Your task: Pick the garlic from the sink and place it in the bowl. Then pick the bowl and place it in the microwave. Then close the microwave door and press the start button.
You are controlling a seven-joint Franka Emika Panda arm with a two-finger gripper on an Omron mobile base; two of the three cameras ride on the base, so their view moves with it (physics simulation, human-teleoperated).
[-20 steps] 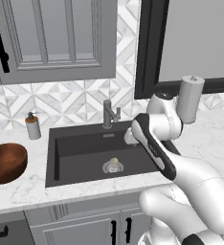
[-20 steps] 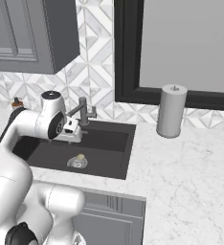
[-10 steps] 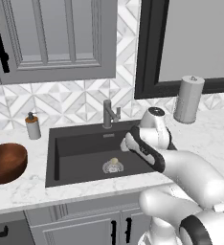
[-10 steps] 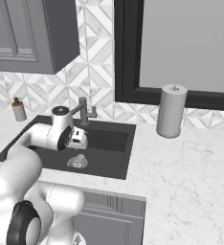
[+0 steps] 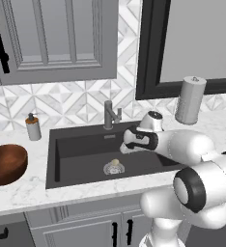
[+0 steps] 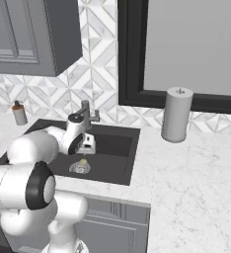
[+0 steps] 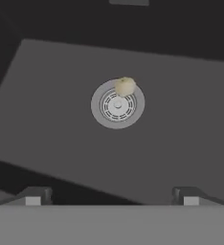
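Since a second ago my arm has dropped and swung out over the sink (image 5: pixel 66 159), wrist now bent down into the basin

My gripper (image 5: pixel 126 146) hangs above the sink floor, fingers wide apart with nothing between them; in the hand view the garlic (image 7: pixel 125 86) lies on the drain (image 7: pixel 117 104) rim at about 1 o'clock, and the bowl (image 5: pixel 5 165) stands on the counter at the sink's 9 o'clock

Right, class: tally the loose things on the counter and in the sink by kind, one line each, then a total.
Garlic bulb: 1
Wooden bowl: 1
Soap dispenser: 1
Paper towel roll: 1
Partly visible object behind the bowl: 1
Total: 5
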